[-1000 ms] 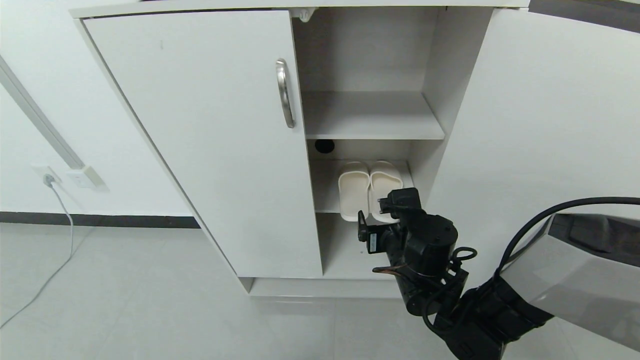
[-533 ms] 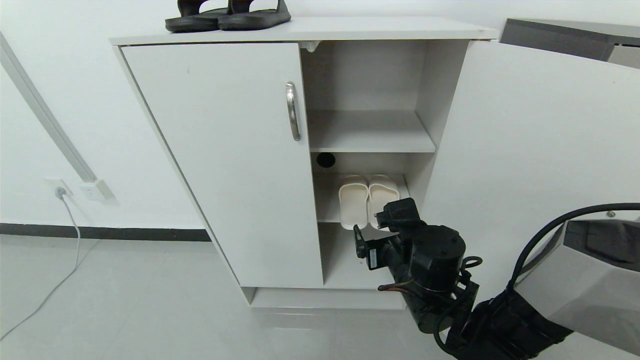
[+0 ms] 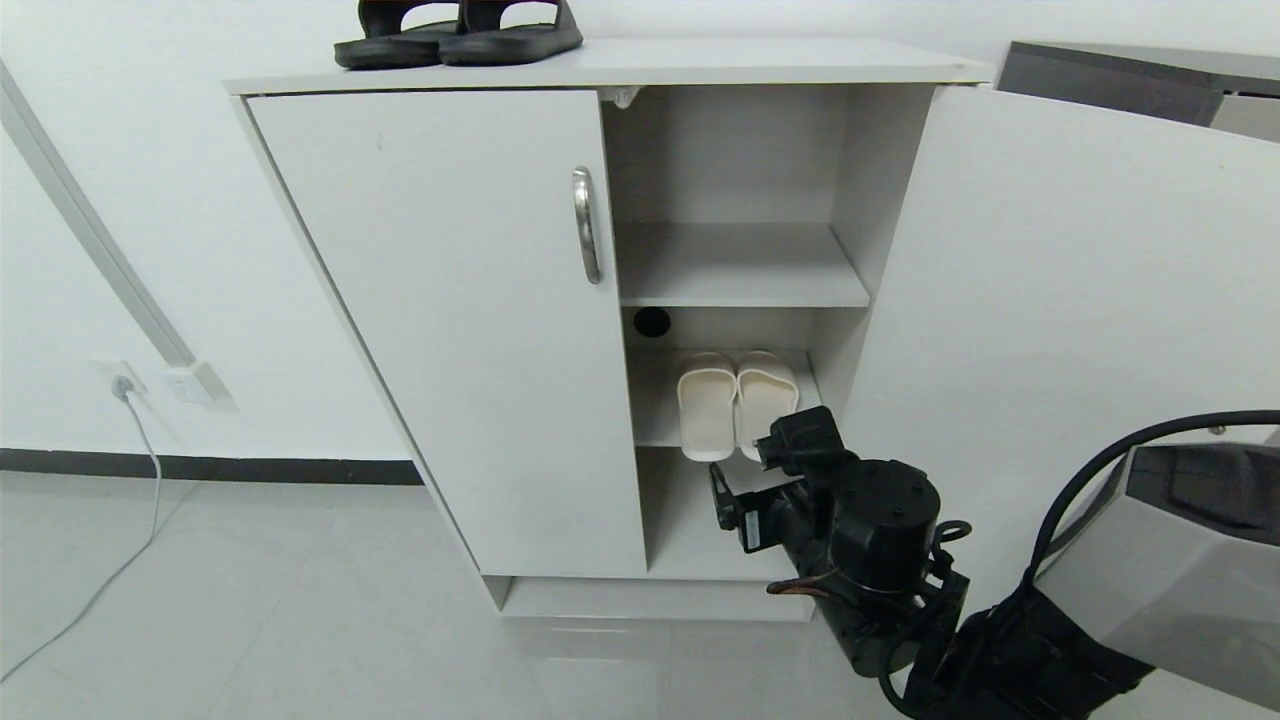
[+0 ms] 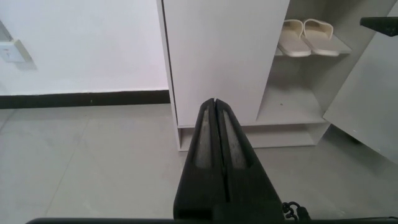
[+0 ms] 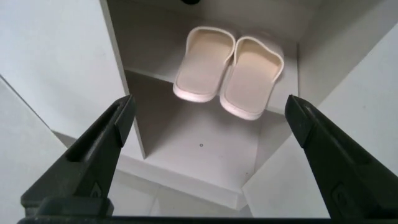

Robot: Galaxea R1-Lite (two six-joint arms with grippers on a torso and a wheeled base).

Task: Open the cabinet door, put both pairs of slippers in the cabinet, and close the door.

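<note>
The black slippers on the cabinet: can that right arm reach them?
Probably yes. The black slippers lie uncovered on the cabinet top, above the shut left door. The open right gripper sits low before the white slippers, so it must climb well up.

Open cabinet (image 3: 740, 262) holds white slippers (image 3: 738, 405); black slippers (image 3: 460, 35) sit on top.
</note>
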